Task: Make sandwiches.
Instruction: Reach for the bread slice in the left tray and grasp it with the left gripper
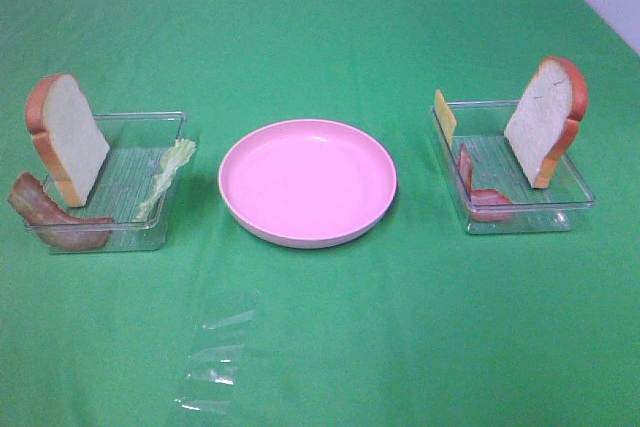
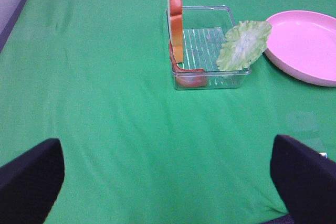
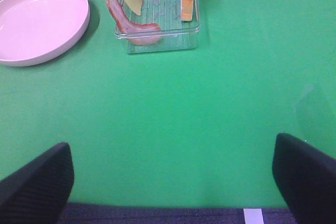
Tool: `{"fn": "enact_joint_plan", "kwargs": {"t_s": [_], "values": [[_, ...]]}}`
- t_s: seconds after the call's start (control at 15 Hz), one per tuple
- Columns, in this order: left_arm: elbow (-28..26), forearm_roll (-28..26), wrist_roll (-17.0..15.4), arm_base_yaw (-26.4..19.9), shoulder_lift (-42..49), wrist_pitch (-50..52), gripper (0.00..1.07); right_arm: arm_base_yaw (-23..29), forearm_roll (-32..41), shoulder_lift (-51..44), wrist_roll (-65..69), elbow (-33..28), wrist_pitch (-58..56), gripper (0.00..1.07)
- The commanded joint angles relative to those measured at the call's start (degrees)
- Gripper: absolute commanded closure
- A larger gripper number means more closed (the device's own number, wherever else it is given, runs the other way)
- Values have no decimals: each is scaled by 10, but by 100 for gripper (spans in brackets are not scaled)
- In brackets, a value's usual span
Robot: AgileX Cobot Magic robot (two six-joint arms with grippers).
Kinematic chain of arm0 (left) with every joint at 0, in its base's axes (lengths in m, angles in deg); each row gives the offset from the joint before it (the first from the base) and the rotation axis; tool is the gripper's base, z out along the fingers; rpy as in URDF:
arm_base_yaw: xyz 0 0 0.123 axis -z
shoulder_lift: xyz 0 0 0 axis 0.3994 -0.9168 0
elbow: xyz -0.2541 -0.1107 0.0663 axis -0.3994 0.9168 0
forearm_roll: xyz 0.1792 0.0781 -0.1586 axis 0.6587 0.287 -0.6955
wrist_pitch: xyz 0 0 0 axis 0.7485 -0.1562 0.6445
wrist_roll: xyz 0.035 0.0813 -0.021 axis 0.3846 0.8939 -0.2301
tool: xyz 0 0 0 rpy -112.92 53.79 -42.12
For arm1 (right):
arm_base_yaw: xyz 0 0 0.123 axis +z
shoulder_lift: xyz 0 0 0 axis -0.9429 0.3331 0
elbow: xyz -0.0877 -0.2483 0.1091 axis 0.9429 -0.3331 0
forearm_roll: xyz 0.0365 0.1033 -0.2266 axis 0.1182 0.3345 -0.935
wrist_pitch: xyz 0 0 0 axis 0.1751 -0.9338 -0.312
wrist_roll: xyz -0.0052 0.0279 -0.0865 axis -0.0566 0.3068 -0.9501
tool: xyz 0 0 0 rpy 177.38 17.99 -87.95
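Two trays hold every part: the left tray (image 1: 140, 116) bread (image 1: 72, 142), lettuce (image 1: 168, 172) and bacon (image 1: 50, 217); the right tray (image 1: 535, 217) another slice (image 1: 545, 122), cheese (image 1: 444, 115), bacon strip (image 1: 482, 199). The pink plate (image 1: 300, 237) between is bare; nothing is assembled yet. Left fingers (image 2: 31, 182) and right fingers (image 3: 37, 182) gape, grasping nothing.

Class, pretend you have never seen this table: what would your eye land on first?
The round pink plate in the middle of the green cloth grabs attention first. Next, the left bread slice stands on edge in the left tray, and the right bread slice in the right tray.
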Motion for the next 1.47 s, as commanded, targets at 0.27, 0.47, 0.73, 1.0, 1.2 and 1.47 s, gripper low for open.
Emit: {"fn": "enact_joint_plan", "kwargs": {"t_s": [0.27, 0.47, 0.73, 1.0, 1.2, 1.47], "values": [[2, 0, -4, 3, 8, 3, 5, -3, -5, -16, -4, -1, 4, 9], [2, 0, -4, 3, 8, 3, 5, -3, -5, -16, -4, -1, 4, 9], [-13, -10, -4, 3, -40, -21, 5, -3, -5, -16, -4, -1, 4, 9], [-186, 1, 9, 3, -360, -135, 5, -3, -5, -16, -4, -1, 4, 9], [-331, 7, 9, 3, -607, -135, 5, -3, -5, -15, -4, -1, 4, 9], [-528, 22, 9, 3, -884, -136, 5, -3, -5, -15, -4, -1, 4, 9]]}}
